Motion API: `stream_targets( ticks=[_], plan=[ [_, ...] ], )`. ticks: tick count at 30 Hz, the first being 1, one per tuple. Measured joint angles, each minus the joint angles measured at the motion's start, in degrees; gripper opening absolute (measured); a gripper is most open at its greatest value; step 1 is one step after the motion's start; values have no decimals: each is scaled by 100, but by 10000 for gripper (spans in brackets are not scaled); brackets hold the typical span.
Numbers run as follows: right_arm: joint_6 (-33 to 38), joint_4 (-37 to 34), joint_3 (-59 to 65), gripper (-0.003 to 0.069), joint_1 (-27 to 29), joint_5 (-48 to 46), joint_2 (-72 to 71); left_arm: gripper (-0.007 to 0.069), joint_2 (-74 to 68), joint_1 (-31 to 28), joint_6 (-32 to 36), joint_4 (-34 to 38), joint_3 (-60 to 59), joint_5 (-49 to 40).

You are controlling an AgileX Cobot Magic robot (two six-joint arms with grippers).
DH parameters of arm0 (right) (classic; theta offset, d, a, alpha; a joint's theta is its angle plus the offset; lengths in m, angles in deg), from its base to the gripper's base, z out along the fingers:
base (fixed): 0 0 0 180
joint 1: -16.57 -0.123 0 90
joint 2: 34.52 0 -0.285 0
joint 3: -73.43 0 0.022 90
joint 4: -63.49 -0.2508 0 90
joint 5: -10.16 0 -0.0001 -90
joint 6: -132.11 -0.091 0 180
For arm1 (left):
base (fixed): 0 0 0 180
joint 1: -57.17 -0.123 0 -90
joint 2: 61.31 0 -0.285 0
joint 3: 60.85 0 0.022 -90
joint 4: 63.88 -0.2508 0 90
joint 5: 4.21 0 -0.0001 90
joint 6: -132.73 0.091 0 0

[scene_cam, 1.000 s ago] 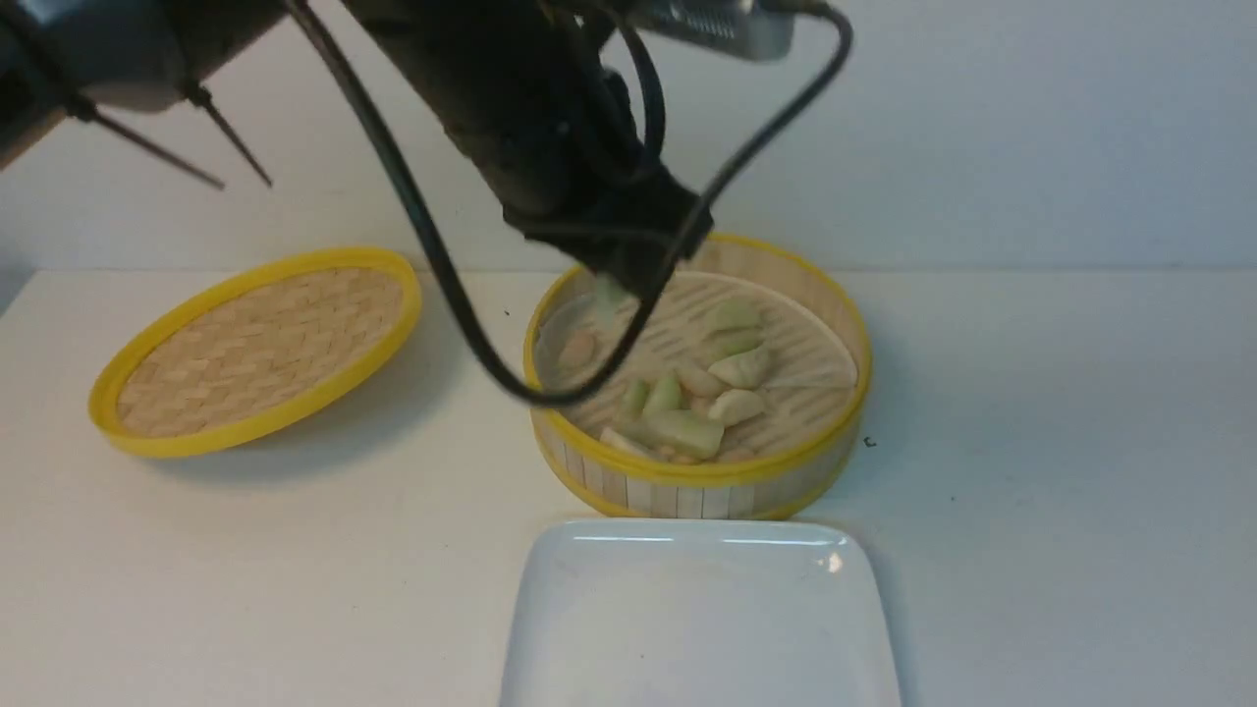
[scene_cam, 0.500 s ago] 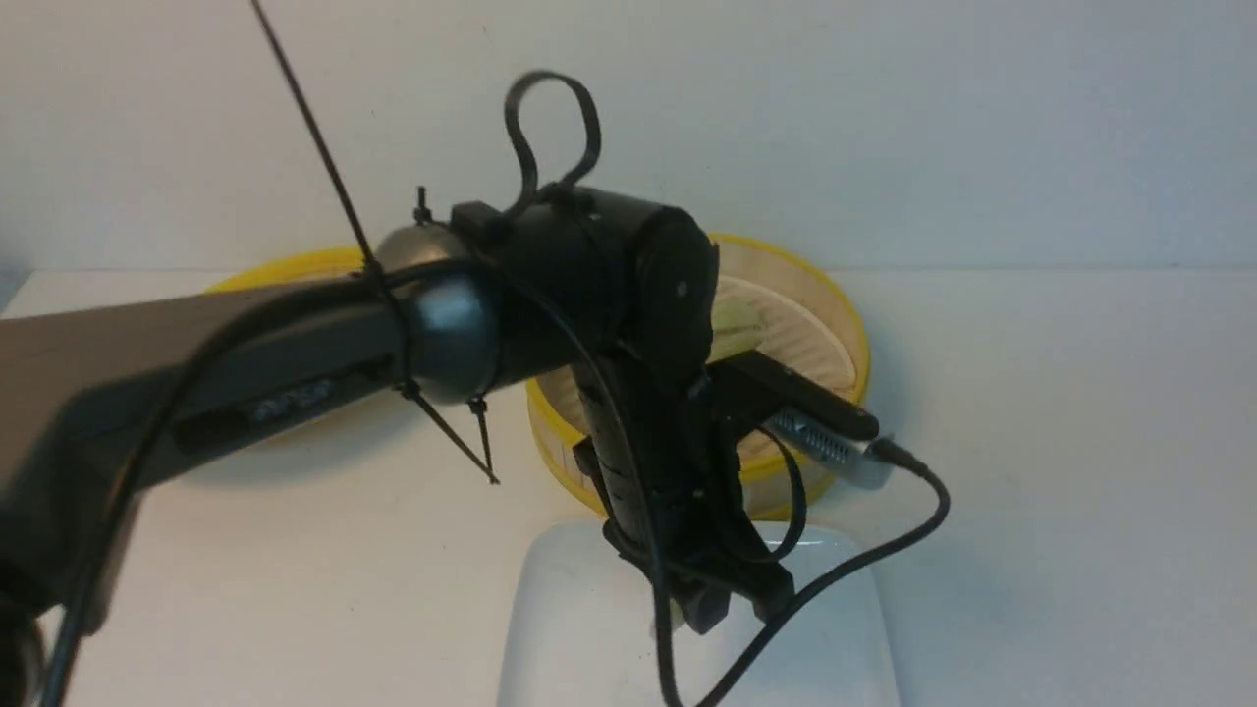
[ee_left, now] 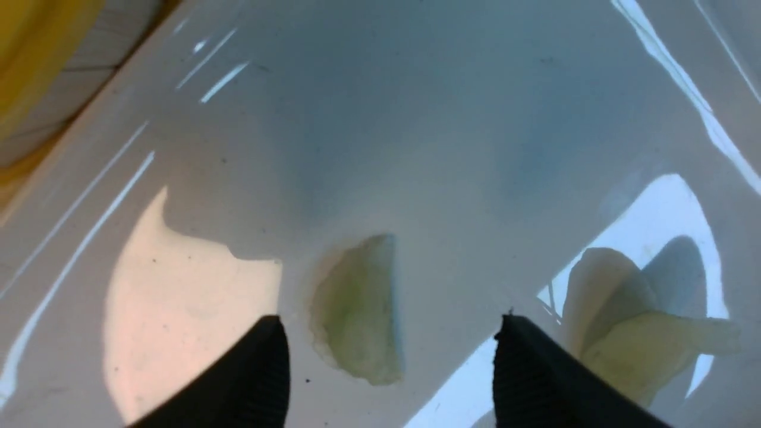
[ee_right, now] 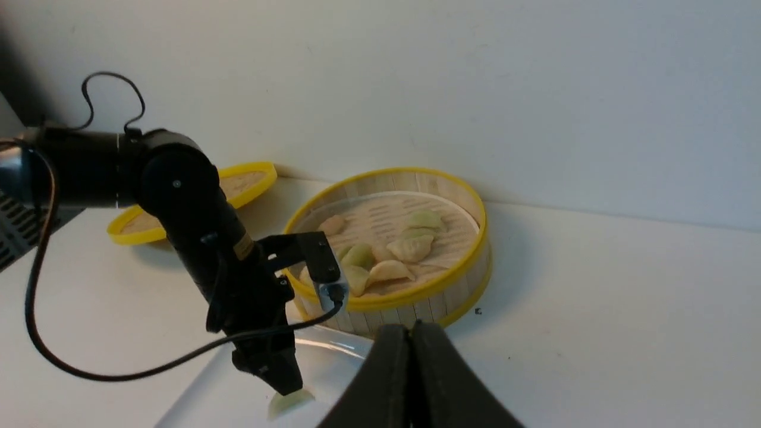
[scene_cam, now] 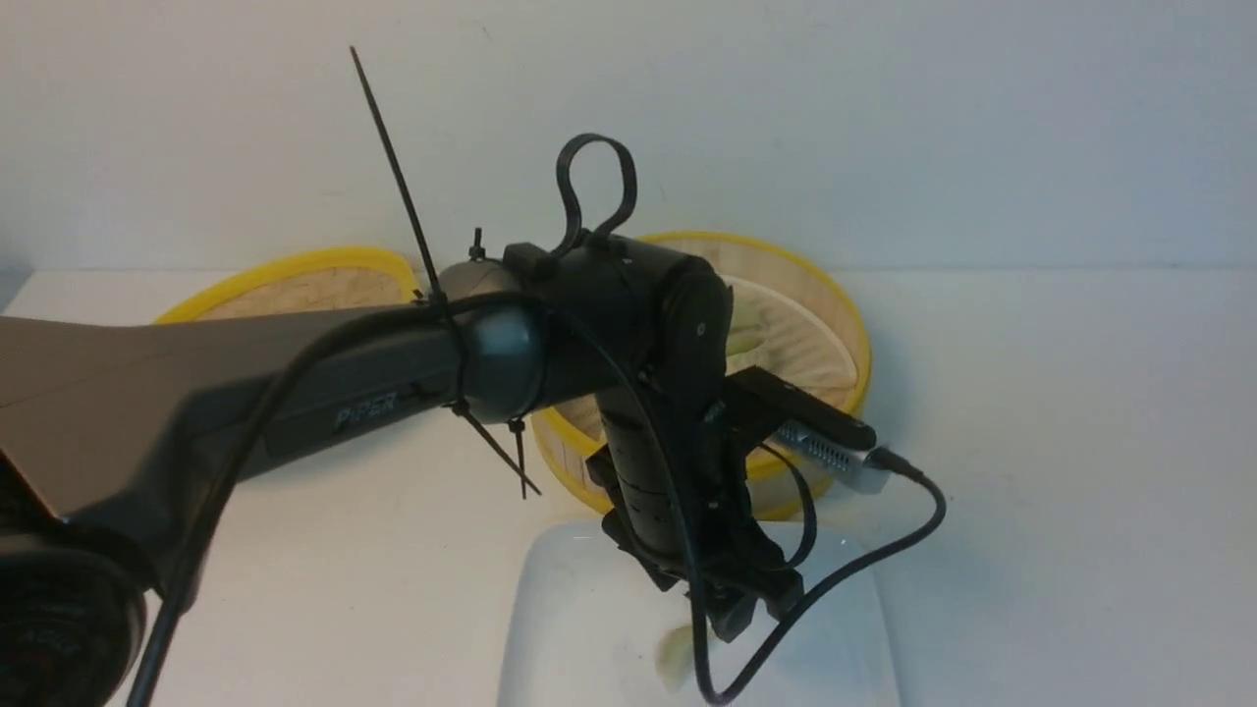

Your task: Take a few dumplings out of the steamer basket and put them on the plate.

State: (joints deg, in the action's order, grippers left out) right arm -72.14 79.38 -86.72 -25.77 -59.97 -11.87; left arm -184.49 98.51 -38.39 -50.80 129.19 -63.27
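My left gripper [scene_cam: 732, 609] hangs low over the white plate [scene_cam: 570, 609], jaws open and empty. In the left wrist view the left gripper [ee_left: 389, 380] has its fingers wide apart, and a pale green dumpling [ee_left: 357, 315] lies on the plate [ee_left: 416, 119] between them. A paler dumpling-like shape [ee_left: 642, 345] shows beside one finger; I cannot tell whether it is a dumpling or a reflection. The front view shows one dumpling [scene_cam: 676, 653] on the plate. The steamer basket [ee_right: 416, 294] holds several dumplings [ee_right: 404, 249]. My right gripper [ee_right: 410, 333] is shut and empty, away from the basket.
The flat woven yellow-rimmed lid [scene_cam: 295, 280] lies left of the steamer basket [scene_cam: 845, 324]. My left arm [scene_cam: 295, 393] and its cable [scene_cam: 884, 550] cross in front of the basket and hide most of it in the front view. A wall stands behind the table.
My left arm swung from over the basket down to the plate. Its gripper has let go of a dumpling, which now lies on the plate.
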Motion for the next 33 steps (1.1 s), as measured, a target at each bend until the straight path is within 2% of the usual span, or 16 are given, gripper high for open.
stream_targets(
  ticks=[2, 4, 7, 9, 14, 18, 22, 23, 24, 27, 33],
  plan=[
    [0, -13, 157, -15, 0, 150, 0, 368, 28, 0, -27, -27, 232, -188],
    [0, -59, 275, -15, 0, 444, 0, 277, 154, 0, -65, -113, 493, -369],
    [0, -133, 424, -15, 0, 1362, 0, 92, 611, 0, -136, -261, 757, -472],
    [0, -144, 538, -15, 0, 2087, 0, 26, 1075, 0, -185, -338, 777, -466],
    [0, -118, 865, -15, 0, 3656, 0, -6, 2270, 0, -385, -478, 735, -490],
    [0, -82, 1052, -15, 0, 4264, 0, -6, 3357, 0, -431, -488, 230, -217],
    [0, 54, 1103, -15, 0, 4317, 0, -6, 4785, 0, -480, -506, -1077, 515],
    [0, 59, 1103, -15, 0, 4317, 0, -6, 4785, 0, -485, -512, -1077, 555],
    [0, 103, 1103, -15, 0, 4317, 0, -6, 5351, 0, -535, -551, -1718, 934],
    [7, 162, 1103, -15, 0, 4317, 0, -6, 6090, 0, -729, -649, -2565, 1461],
    [59, 187, 1103, -15, 0, 4336, -27, -6, 7652, 0, -1767, -1430, -4189, 2784]
  ],
)
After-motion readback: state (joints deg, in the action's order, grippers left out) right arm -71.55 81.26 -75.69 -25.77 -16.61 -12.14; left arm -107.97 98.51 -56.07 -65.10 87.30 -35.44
